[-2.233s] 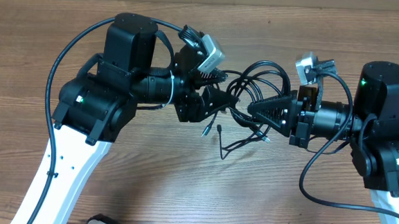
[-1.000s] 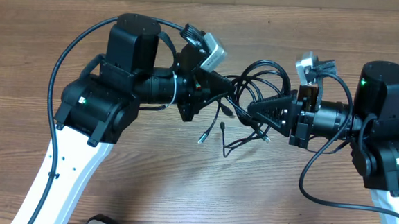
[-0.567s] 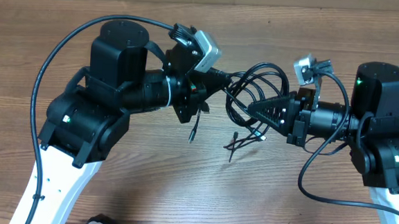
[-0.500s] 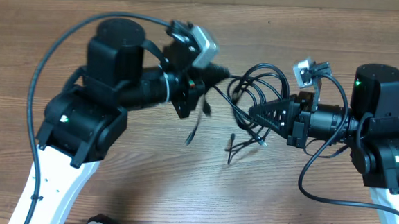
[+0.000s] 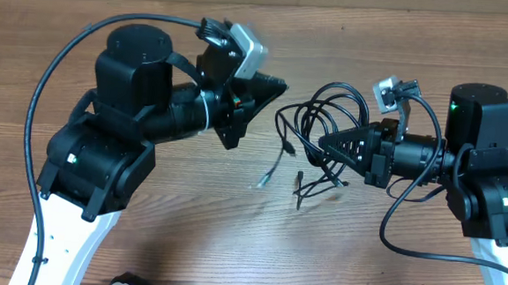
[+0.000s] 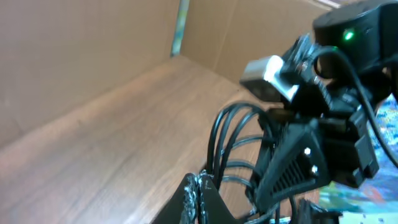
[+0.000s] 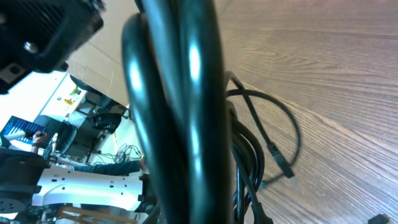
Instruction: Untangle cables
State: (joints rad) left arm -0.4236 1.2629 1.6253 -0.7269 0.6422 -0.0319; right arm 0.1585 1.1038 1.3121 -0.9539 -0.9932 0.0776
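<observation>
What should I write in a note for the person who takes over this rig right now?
Left gripper: shut, to the left of the bundle; from overhead no cable shows in it.
Right gripper: shut on the cables, with their loops bunched around it.
Cables: one tangle of loops at the right gripper; plug ends trail below it, and one plug end reaches out to the left over the table.
Done: no cable lies fully apart yet.
Left: free each cable and lay them apart.
</observation>
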